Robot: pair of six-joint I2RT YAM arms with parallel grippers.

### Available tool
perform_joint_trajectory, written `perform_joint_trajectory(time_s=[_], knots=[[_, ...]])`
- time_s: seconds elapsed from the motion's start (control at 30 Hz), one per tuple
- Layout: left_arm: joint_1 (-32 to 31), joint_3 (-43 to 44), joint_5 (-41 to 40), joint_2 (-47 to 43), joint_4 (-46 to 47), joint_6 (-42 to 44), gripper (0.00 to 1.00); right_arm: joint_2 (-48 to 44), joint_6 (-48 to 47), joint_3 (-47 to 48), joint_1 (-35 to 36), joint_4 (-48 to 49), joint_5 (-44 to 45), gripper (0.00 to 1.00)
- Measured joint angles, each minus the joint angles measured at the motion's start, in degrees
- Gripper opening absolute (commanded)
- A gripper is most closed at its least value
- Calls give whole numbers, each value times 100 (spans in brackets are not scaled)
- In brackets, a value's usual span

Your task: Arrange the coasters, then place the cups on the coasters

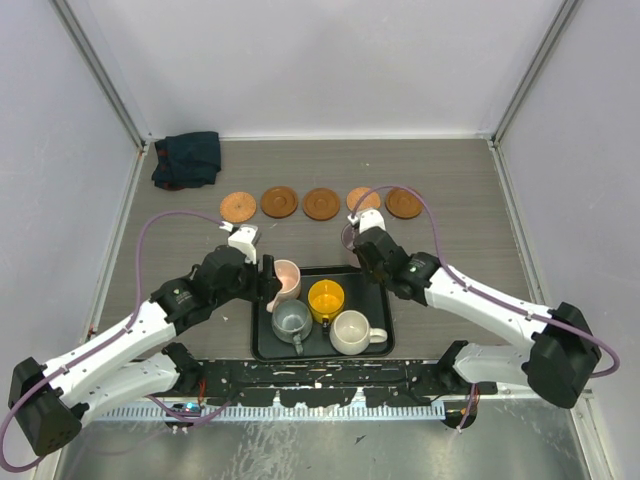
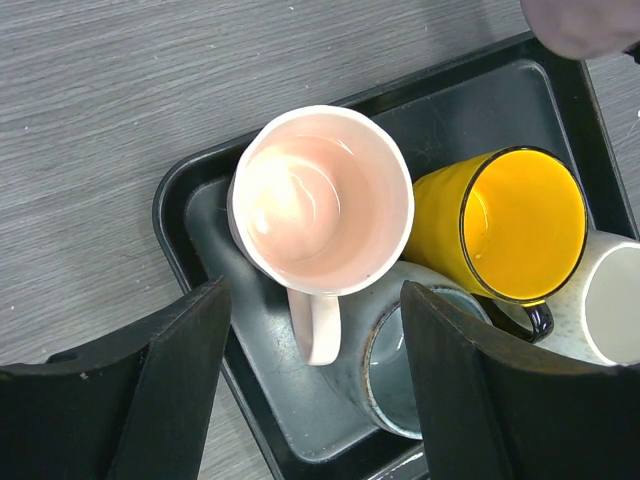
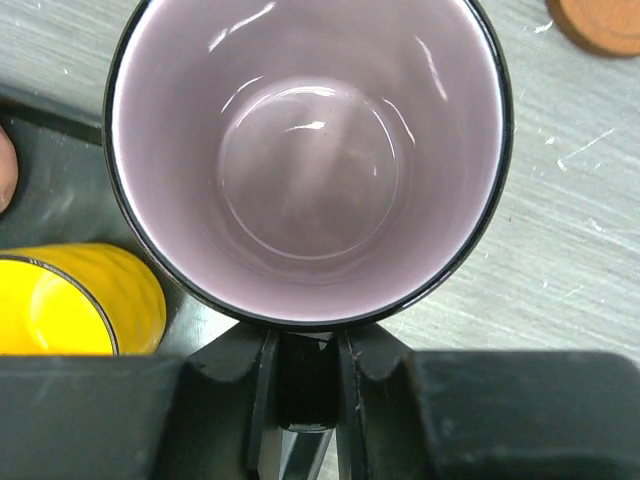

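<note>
1. Mauve cup [image 3: 308,160]: upright and directly ahead of the right gripper [image 3: 305,345], whose fingers pinch narrowly on its handle. Whether it hangs clear of the table cannot be told.
2. Pink cup [image 2: 320,200]: stands in the tray [image 2: 190,200], just beyond the left gripper [image 2: 312,295]. The fingers are spread wide, one on either side of its handle, and do not touch it.
3. Yellow cup [image 2: 520,225], grey cup [image 2: 410,370], cream cup [image 2: 612,310]: in the tray, toward the left gripper's right-hand finger.
4. Coasters [image 1: 321,203]: five in a row, well beyond both pairs of fingers, all bare.
5. Step, as judged: arranging is done and cup placing has begun. The next move calls for carrying the mauve cup forward, centring it over a coaster, lowering it and releasing the handle.
</note>
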Motion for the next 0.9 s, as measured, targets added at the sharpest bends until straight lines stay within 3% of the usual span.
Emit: perform_joint_trajectory(time_s=[0.2,0.57,0.9], knots=[[0,0,-17,0,28,7,70,321,-376,297,-302,162,15,1],[0,0,-98,343,225,81,72,1377,-942,977,-2605,1176,-632,1],[2,2,-223,737,621,238,74,2474,-1384,1272,-3311,2240,-1143,1]])
